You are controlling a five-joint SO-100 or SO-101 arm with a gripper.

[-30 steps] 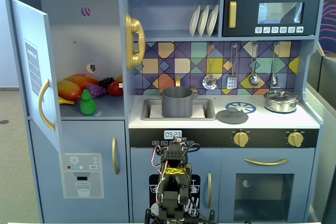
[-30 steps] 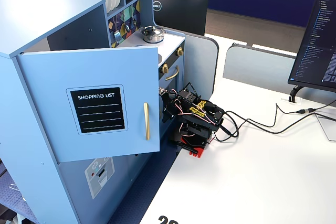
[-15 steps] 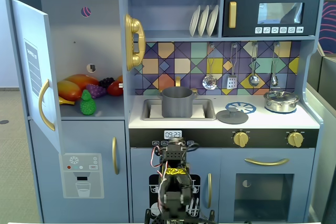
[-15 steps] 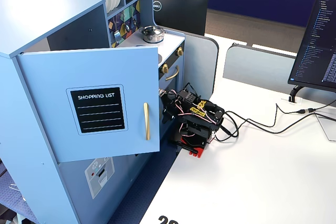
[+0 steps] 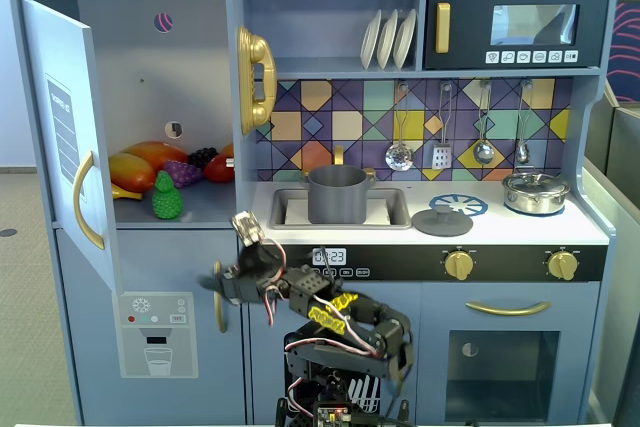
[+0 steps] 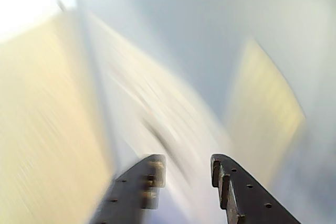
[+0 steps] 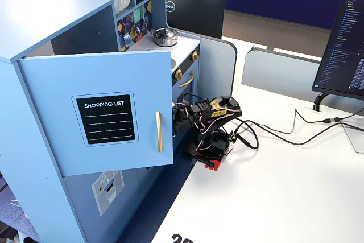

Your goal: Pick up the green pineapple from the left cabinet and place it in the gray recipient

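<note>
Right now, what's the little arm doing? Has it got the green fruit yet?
End effector open, empty, low in front of the kitchen. Green pineapple on left cabinet shelf beside purple grapes, door open. Gray recipient in the sink, nothing blocking.

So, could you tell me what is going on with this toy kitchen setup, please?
A small robot arm sits folded low in front of the toy kitchen, its tool empty and below counter level. The left cabinet stands open, and the green pineapple sits on its shelf among other toy fruit. The gray recipient waits in the sink. The wrist view is motion-blurred, jaws slightly apart.
</note>
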